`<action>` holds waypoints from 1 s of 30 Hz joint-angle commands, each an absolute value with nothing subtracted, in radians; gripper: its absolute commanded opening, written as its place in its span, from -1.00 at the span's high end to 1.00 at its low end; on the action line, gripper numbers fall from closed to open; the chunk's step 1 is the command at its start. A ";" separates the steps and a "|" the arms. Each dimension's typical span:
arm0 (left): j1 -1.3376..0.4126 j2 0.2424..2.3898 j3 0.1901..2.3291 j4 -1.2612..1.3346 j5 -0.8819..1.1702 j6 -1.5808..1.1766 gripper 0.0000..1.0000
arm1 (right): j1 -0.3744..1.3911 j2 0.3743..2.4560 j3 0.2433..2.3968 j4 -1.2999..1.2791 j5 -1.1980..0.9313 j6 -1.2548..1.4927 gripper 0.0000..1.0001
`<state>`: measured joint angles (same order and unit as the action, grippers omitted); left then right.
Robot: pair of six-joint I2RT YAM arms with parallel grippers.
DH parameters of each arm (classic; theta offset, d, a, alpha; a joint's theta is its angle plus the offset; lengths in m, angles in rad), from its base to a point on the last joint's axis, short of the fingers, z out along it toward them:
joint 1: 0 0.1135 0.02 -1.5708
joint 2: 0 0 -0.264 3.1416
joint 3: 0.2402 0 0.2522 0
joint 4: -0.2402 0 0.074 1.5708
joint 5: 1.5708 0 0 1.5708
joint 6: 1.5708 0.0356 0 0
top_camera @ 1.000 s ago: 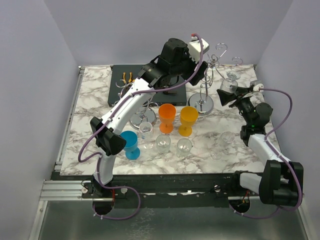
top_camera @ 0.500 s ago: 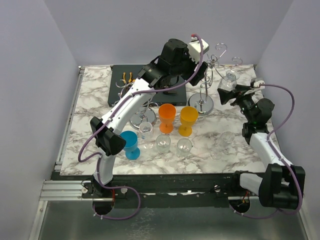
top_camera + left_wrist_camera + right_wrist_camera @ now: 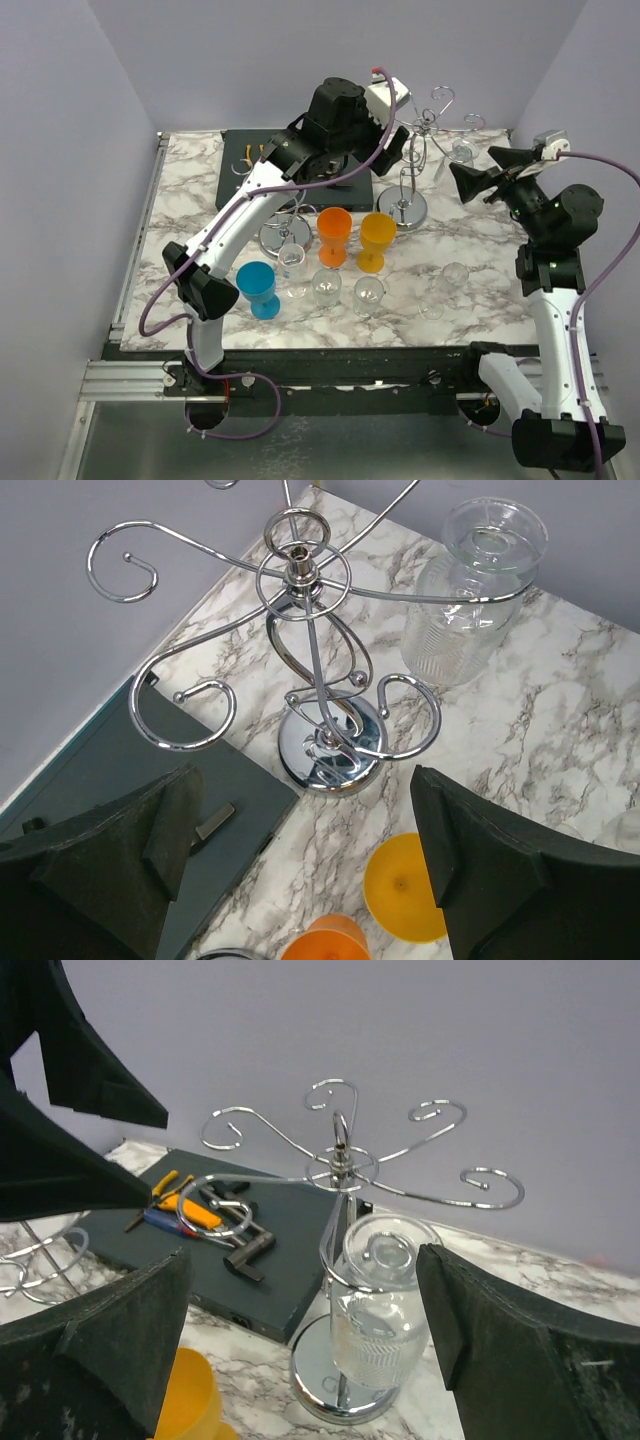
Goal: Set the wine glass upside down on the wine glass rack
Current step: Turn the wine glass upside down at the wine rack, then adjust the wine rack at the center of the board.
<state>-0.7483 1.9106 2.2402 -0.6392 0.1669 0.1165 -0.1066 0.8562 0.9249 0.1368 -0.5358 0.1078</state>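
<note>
Since a second ago the right gripper (image 3: 480, 168) has let go and drawn back to the right of the wine glass (image 3: 462, 152); its jaws now stand spread wide and empty. Far left on the marble table (image 3: 180, 210), a blue cup (image 3: 260, 288) stands near. A second chrome stand (image 3: 285, 236) is half hidden under the left arm (image 3: 250, 205). An orange cup (image 3: 335, 235) and a yellow cup (image 3: 377, 240) stand mid-table. The left gripper (image 3: 303, 780) hovers over the wine glass rack (image 3: 404, 205), jaws wide, holding nothing; from above, a finger shows left of the rack's stem. The wine glass hangs upside down, foot caught in a right-side rack hook, apart from both grippers. Clear glasses (image 3: 327, 287) in the near row blur into the marble.
</note>
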 commanded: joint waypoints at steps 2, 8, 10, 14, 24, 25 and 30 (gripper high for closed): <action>-0.751 1.841 2.210 -0.684 0.161 0.106 -0.87 | -0.111 0.961 1.142 -0.107 -0.532 0.147 -1.00; -0.760 1.841 2.200 -0.695 0.196 0.094 -0.93 | -0.112 1.266 1.571 -0.363 -0.412 0.176 -0.99; -0.776 1.849 2.198 -0.695 0.193 0.114 -0.95 | -0.111 1.363 1.708 -0.431 -0.362 0.173 -0.97; -0.818 1.879 2.212 -0.693 0.139 0.186 -0.97 | -0.112 1.515 1.869 -0.495 -0.292 0.177 -0.91; -0.827 1.945 2.292 -0.673 0.107 0.237 -0.95 | -0.112 1.676 1.944 -0.536 -0.312 0.208 -0.42; -0.830 1.946 2.288 -0.668 0.098 0.244 -0.95 | -0.113 1.678 1.937 -0.531 -0.308 0.211 -0.42; -0.841 1.954 2.276 -0.641 0.070 0.274 -0.93 | -0.118 1.694 1.914 -0.517 -0.313 0.222 -0.41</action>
